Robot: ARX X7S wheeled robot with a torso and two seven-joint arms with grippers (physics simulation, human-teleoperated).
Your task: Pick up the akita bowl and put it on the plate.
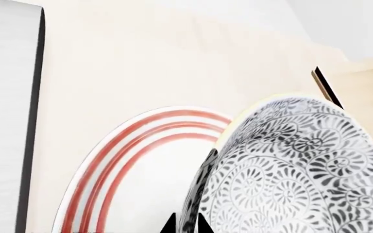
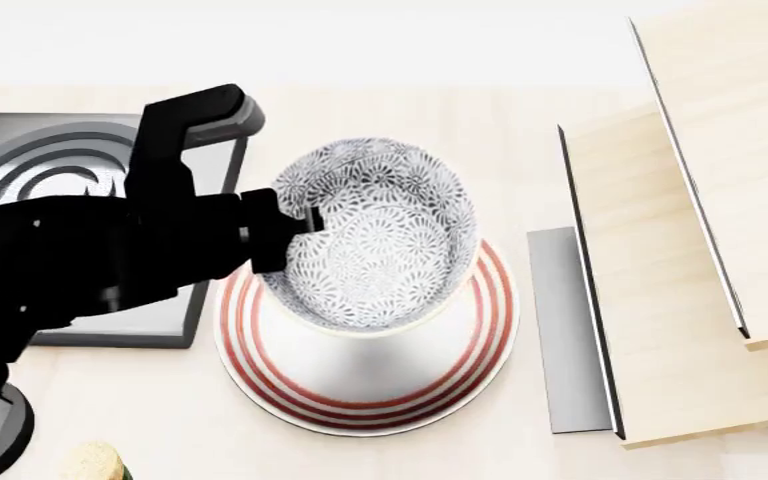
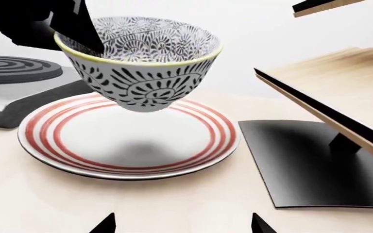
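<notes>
The robot's black left arm (image 2: 77, 265) reaches across from the left side. Its left gripper (image 2: 297, 228) pinches the rim of the grey-and-white flowery akita bowl (image 2: 377, 235). The right gripper (image 3: 181, 224) shows two black fingertips (image 3: 105, 224) spread wide apart, holding nothing.

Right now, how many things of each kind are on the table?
Akita bowl, held above the plate by the left gripper: 1
Plate: 1
Burner: 1
Wooden rack: 1
Yellowish item at the edge: 1
Total: 5
</notes>
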